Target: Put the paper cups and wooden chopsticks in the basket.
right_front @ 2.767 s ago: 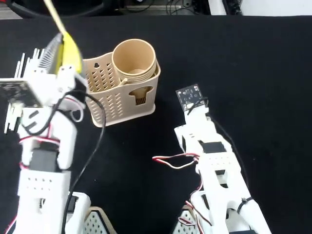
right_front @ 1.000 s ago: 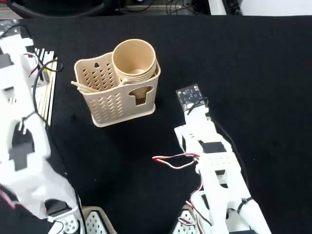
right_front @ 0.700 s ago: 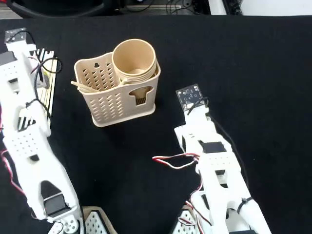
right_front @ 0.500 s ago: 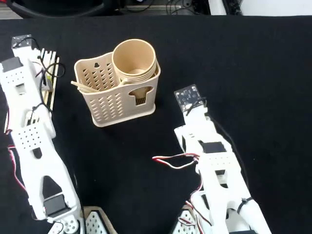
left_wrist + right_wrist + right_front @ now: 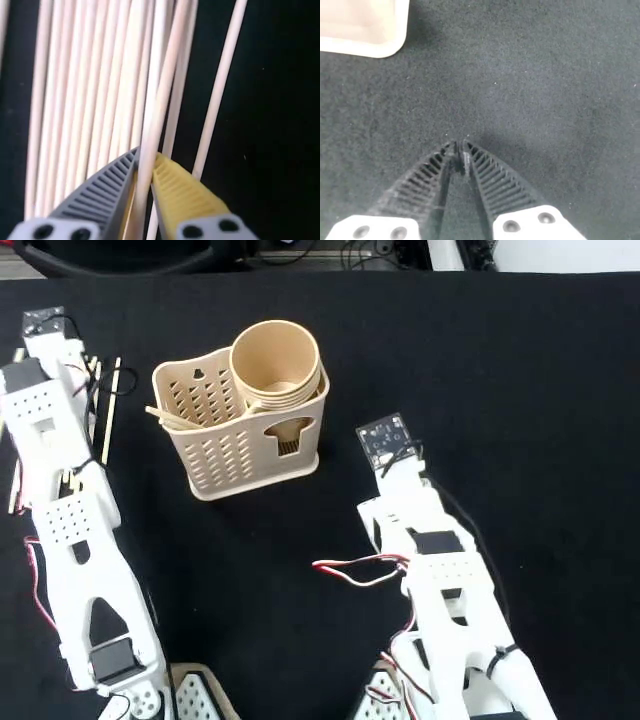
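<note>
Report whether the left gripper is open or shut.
Shut on a chopstick: the left gripper has its grey and yellow jaws pressed against both sides of it.

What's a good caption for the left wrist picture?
Left tool pinching one wooden chopstick from the chopstick pile.

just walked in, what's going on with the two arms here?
The left gripper is down on the pile of wooden chopsticks beside the basket, closed on one chopstick. The basket already holds a stack of paper cups and, in its other compartment, a few chopsticks. The right gripper is shut and empty over the black table.
</note>
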Robot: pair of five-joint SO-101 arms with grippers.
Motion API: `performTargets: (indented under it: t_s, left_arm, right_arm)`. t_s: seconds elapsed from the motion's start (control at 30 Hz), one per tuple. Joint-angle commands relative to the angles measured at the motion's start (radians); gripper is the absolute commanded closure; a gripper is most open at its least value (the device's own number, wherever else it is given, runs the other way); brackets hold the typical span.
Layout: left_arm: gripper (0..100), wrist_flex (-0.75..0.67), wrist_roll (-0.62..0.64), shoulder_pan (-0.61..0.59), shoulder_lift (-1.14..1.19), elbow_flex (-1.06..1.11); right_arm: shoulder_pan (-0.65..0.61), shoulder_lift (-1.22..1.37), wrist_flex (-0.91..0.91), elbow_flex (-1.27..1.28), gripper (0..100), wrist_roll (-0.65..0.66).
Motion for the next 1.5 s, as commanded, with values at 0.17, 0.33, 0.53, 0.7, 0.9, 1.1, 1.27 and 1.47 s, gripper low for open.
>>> performTargets:
  t_s: [0.17, 0.33, 0.53, 0.7, 0.9, 1.1, 1.27, 1.47]
  left_arm:
    - [97, 0.074, 0.002, 0.042, -0.273, -0.038]
    - [97, 0.077, 0.054, 0.038, -0.385, -0.036]
    - [97, 0.077, 0.15, 0.042, -0.542, -0.036]
    - [97, 0.077, 0.265, 0.044, -0.717, -0.038]
    - [97, 0.08, 0.29, 0.081, -0.895, -0.036]
    - [97, 0.081, 0.342, 0.091, -1.105, 0.033]
    - [97, 0.078, 0.371, 0.11, -1.401, 0.323]
    - [97, -0.003, 0.365, 0.229, -1.737, 0.679]
  right_arm:
    - [-0.015, -0.03, -0.018, -0.007, 98.5, 0.009]
    - [-0.015, -0.03, -0.018, -0.008, 98.5, 0.009]
    - [-0.015, -0.03, -0.018, -0.01, 98.5, 0.009]
    - [-0.015, -0.03, -0.018, -0.01, 98.5, 0.009]
    - [-0.015, -0.03, -0.018, -0.01, 98.5, 0.009]
    - [-0.015, -0.03, -0.018, -0.01, 98.5, 0.009]
    - [-0.015, -0.03, -0.018, -0.008, 98.5, 0.009]
    - [-0.017, -0.03, -0.018, -0.007, 98.5, 0.009]
